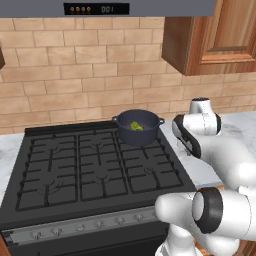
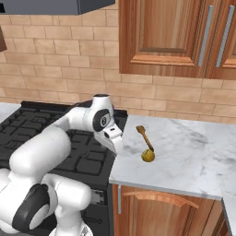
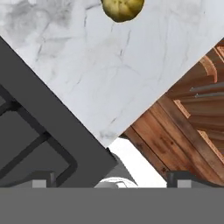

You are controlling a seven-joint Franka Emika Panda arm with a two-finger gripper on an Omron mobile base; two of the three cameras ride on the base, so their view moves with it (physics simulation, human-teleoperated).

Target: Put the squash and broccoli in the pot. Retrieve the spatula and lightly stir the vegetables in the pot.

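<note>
Pot [image 1: 138, 128] holds the broccoli [image 1: 136, 126]; squash [image 2: 148, 156] lies on the counter [image 2: 193, 152].

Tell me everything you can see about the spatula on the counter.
The spatula is a thin, brown, wooden-looking utensil lying flat on the white marble counter, right of the stove. Its wider, darker end points toward the brick wall; the handle runs toward the counter's front edge, where its near end meets the squash, a small yellow lump. Whether they touch cannot be told. The gripper is not on it.
</note>
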